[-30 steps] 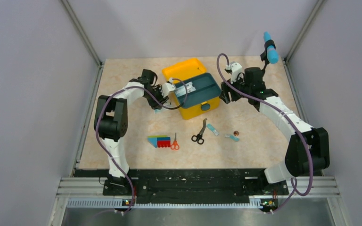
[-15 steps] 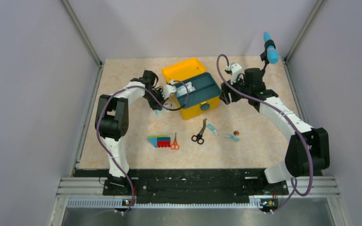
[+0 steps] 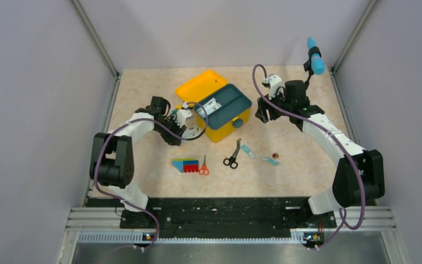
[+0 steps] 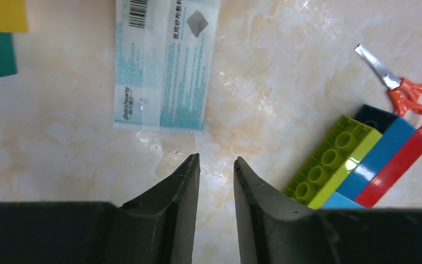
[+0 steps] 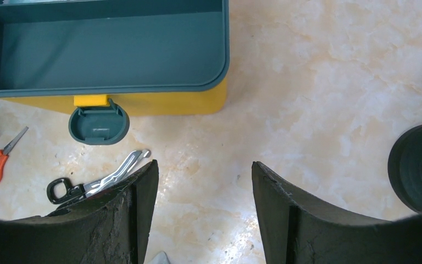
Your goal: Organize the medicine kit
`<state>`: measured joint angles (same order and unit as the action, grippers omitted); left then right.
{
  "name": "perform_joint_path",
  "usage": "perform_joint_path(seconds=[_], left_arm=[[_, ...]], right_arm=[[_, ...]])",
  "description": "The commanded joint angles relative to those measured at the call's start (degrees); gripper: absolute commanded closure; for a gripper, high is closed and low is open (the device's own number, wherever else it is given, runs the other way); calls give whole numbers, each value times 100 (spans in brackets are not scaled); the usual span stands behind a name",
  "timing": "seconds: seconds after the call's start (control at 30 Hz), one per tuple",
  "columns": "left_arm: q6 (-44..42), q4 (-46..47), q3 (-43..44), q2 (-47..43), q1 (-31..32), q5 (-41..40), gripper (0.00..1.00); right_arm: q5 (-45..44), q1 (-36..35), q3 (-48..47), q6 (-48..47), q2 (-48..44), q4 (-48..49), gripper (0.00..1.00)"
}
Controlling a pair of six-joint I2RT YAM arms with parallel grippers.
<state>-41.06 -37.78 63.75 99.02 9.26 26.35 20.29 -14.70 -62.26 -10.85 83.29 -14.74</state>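
The left gripper [image 4: 215, 159] has backed off the medicine kit [image 3: 221, 131] (nudged askew, lid open, far-centre of the table [image 3: 143, 99]) and hovers slightly parted, empty, above a flat sachet [image 4: 165, 66], probably its next pick, while the right gripper [image 5: 203, 165] hangs wide, empty.

The medicine kit [image 3: 200, 86] is yellow, with a dark teal tray [image 3: 229, 103] and latch [image 3: 239, 123]. The table [image 3: 143, 93] is beige with marble veining. The toy block [image 3: 185, 165] is striped lime, blue and red, and the scissors [image 3: 203, 168] have orange handles.
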Motion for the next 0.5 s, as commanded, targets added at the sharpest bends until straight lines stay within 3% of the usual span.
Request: perform_joint_path(seconds=[0.0, 0.17, 0.33, 0.47], left_arm=[[903, 1193, -254, -873, -3, -62, 64], [1681, 1778, -512, -1117, -3, -88, 60], [2427, 2900, -1049, -1328, -3, 172, 51], [3414, 3106, -578, -857, 66, 661, 53]], right_arm=[[156, 48, -195, 22, -7, 102, 37], [177, 46, -213, 22, 37, 121, 37], [126, 47, -193, -4, 0, 104, 37], [115, 51, -170, -13, -14, 53, 37]])
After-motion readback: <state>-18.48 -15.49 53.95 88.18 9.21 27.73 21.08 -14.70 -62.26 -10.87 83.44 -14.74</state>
